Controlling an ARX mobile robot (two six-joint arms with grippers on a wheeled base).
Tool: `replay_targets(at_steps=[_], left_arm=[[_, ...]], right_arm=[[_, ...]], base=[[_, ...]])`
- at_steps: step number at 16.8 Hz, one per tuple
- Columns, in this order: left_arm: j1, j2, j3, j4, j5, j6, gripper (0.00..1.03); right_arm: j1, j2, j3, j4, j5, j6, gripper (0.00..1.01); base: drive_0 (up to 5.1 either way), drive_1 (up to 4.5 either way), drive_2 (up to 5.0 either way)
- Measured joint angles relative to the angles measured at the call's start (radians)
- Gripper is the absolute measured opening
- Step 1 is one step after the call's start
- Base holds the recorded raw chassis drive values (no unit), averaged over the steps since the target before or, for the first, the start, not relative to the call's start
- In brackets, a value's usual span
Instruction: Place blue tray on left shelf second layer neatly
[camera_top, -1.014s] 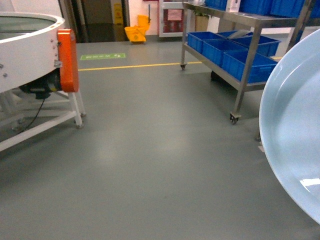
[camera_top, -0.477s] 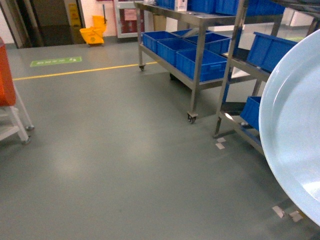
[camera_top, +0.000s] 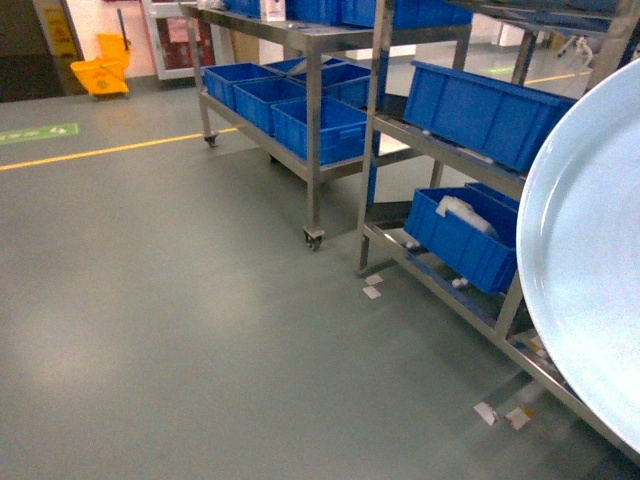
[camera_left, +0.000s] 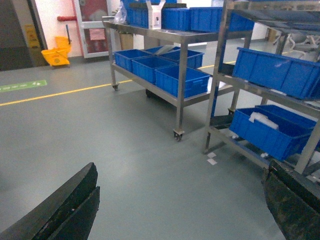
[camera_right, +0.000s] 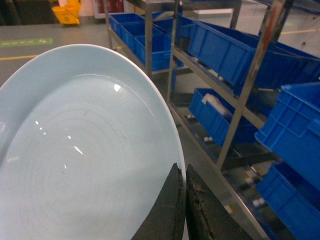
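Right gripper is pinched onto the near edge of the blue tray, its two dark fingers pressed almost together with the tray's thin rim caught between them. From that grip the tray spreads away up and to the left in the right wrist view, glossy and pale, with ceiling lights glinting in its shallow well. Seen from the head camera, the same tray fills the right side, held up off the grey floor and tilted toward the camera.

Left gripper holds nothing; its black fingers sit wide apart at the bottom corners of its own view, only floor between them.

Just behind the tray stands a steel shelf, its square posts and rails carrying deep blue crates on the middle tier and another crate on the bottom tier with something white lying in it. Further back, a second wheeled rack holds more blue crates low down. Well apart, near the far wall, a yellow mop bucket stands beyond a yellow floor line.
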Motion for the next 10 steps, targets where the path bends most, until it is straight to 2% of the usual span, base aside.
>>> replay_targets(at_steps=[10], left_arm=[[0.000, 0.000, 0.000, 0.005, 0.001, 0.000, 0.98]], right_arm=[[0.000, -0.003, 0.000, -0.002, 0.000, 0.000, 0.02]], base=[[-1.7, 2.55, -5.9]])
